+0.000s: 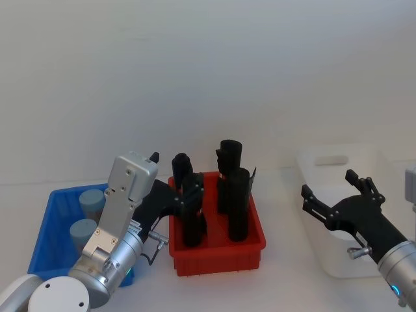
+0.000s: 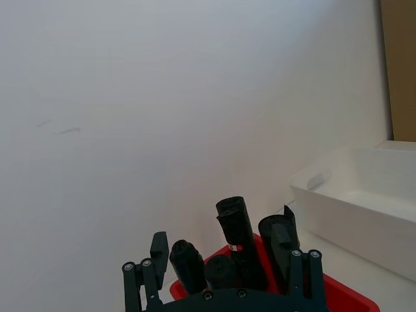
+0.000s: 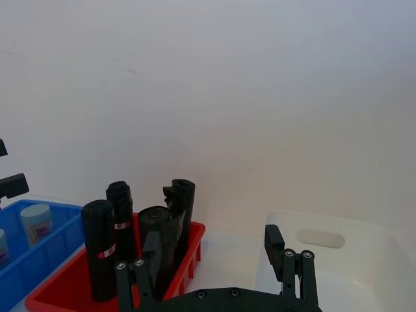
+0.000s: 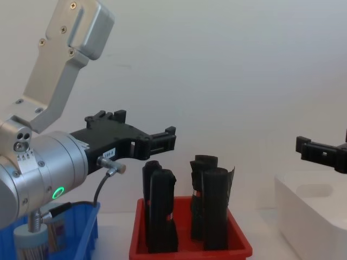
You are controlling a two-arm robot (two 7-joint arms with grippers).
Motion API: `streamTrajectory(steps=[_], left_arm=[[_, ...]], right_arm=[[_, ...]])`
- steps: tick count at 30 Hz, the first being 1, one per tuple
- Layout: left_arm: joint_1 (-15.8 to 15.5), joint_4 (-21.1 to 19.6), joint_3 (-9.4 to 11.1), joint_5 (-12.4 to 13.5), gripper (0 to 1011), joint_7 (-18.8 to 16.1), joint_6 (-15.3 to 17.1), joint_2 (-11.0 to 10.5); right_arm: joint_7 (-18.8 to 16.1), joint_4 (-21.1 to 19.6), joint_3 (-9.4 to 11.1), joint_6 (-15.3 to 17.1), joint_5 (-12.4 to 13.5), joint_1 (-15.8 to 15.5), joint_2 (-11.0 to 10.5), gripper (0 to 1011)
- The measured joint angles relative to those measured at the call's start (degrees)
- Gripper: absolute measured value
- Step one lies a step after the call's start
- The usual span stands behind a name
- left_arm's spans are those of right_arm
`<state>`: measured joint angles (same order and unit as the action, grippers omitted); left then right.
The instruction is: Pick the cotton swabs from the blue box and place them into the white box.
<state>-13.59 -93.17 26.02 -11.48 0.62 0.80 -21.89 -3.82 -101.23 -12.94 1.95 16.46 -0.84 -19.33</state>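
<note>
We see the left gripper [image 1: 172, 181] raised near the left edge of the red tray [image 1: 218, 255], just to the right of the blue box [image 1: 40, 242]. Its fingers [image 2: 159, 248] are spread wide apart and hold nothing. From the chest camera it hangs well above the tray and points across it.

The cotton swabs [image 1: 91, 201] sit in the blue box. Two tubs show there, upright with their pale caps on top, one behind the other along the box's middle, close to the left arm. Neither tub touches the gripper.

The right gripper [image 1: 329, 185] hovers over the left part of the white box [image 1: 338, 261] – its claw is also apart and empty, clear of the walls.

The red tray stands between the two boxes on the white table [image 1: 286, 286] and holds four black rolls [image 1: 238, 205], all upright – two in front and two behind.
</note>
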Motion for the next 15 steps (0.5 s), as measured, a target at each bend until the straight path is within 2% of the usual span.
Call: streamTrajectory(steps=[15], left_arm=[[0.0,0.0,0.0,0.0,1004,0.0,0.0,0.0]], right_arm=[[0.0,0.0,0.0,0.0,0.0,0.0,0.0,1001]])
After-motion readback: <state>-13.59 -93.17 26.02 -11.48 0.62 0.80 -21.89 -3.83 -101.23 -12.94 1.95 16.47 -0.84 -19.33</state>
